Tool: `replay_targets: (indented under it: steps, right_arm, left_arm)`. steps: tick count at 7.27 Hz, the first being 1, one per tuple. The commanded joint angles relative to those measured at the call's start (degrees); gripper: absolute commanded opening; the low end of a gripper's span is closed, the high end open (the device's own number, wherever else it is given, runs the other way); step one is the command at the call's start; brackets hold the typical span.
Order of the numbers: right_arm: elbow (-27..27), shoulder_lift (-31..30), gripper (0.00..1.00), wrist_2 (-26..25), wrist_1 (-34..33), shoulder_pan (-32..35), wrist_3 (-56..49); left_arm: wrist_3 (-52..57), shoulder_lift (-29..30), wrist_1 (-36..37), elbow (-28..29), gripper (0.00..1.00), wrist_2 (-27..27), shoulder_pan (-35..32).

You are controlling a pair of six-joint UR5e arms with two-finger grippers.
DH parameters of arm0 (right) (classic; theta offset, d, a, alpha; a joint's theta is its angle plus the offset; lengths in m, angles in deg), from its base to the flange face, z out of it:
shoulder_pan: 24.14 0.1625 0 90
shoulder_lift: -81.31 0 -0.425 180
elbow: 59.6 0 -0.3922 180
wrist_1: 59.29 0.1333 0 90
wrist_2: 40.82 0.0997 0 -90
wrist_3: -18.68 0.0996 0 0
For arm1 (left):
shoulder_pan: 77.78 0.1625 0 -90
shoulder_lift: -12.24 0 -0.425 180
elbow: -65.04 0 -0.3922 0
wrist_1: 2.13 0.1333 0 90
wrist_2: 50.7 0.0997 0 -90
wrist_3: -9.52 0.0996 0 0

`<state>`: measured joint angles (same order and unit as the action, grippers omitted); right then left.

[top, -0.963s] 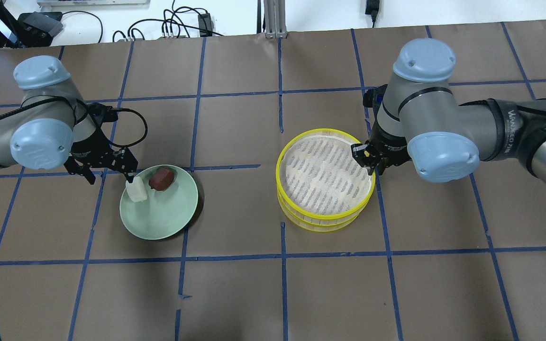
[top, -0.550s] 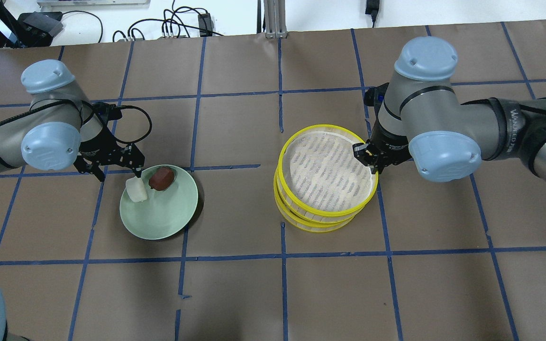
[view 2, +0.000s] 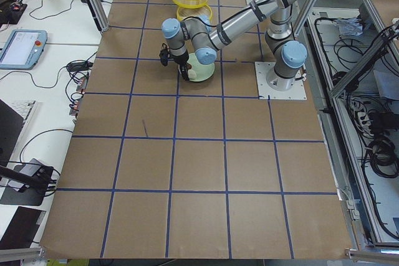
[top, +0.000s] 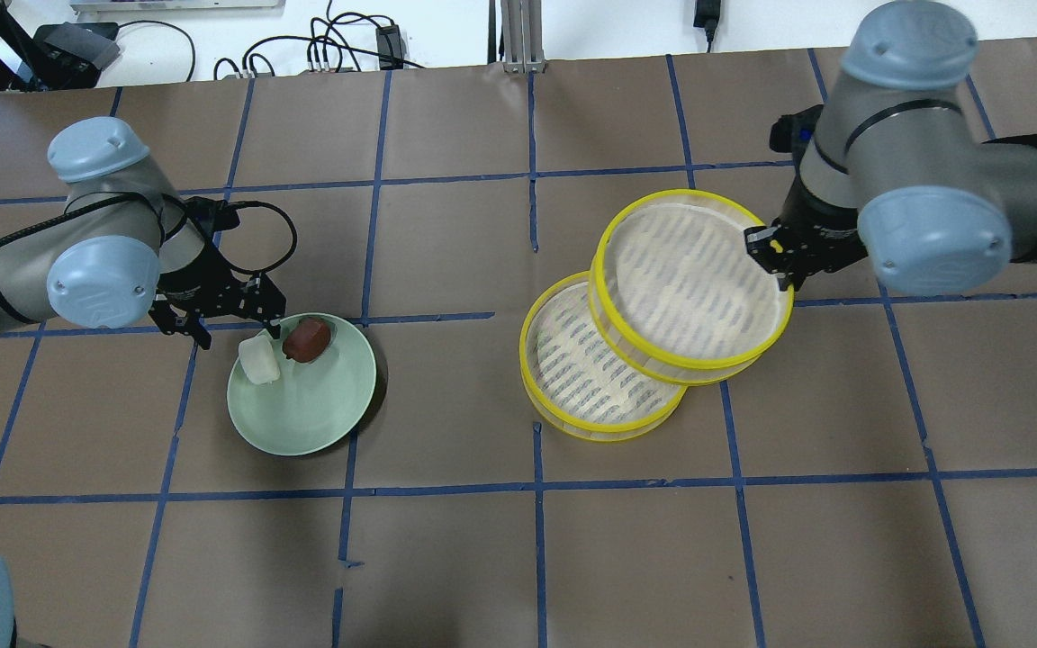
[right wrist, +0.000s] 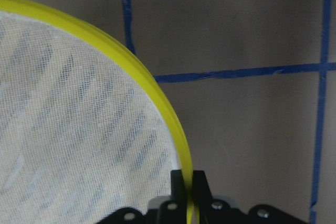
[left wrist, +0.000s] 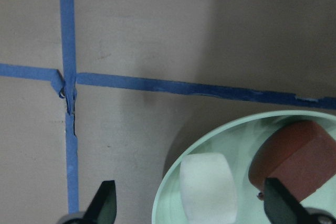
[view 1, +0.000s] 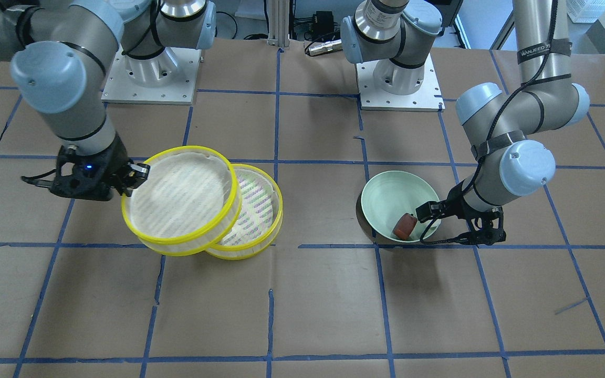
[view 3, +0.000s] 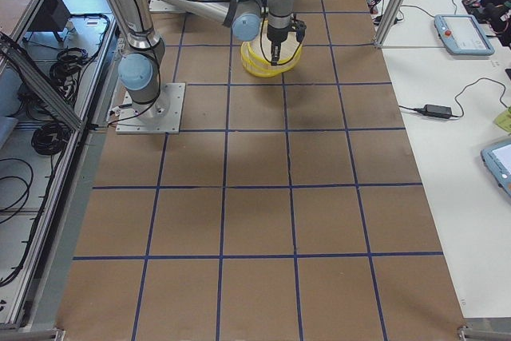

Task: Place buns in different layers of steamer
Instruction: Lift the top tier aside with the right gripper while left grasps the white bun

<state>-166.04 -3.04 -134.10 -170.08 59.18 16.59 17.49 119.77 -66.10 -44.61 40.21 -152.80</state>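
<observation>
at the right of the overhead view, the right gripper [top: 775, 259] pinches the yellow rim of the upper tray [top: 689, 283], with its fingers narrow on either side of the rim. that tray overlaps the lower tray [top: 572, 373], offset toward the upper right. the lower tray rests on the table [top: 446, 558]. at the left, the left gripper [top: 240, 333] hovers at the edge of the green plate [top: 307, 414], fingers wide and holding nothing. white bun [top: 259, 358] and brown bun [top: 307, 338] lie side by side in the plate's upper left.
</observation>
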Motion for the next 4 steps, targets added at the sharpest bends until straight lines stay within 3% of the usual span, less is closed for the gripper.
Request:
replay_targets:
  steps: [1,2,4]
  right_arm:
    - [1.1,0.2,0.06,-0.7,1.1,-9.5,-8.1]
    - [1.1,1.0,0.06,-0.8,0.3,-12.5,-13.4]
    - [1.1,1.5,0.06,-0.9,0.2,-15.0,-15.0]
  left_arm:
    - [-0.3,0.0,-0.1,-0.7,0.65,-1.0,0.0]
    - [-0.4,0.0,-0.1,-0.8,0.30,-1.0,0.0]
    - [-0.4,-0.4,-0.1,-1.0,0.03,-1.0,0.0]
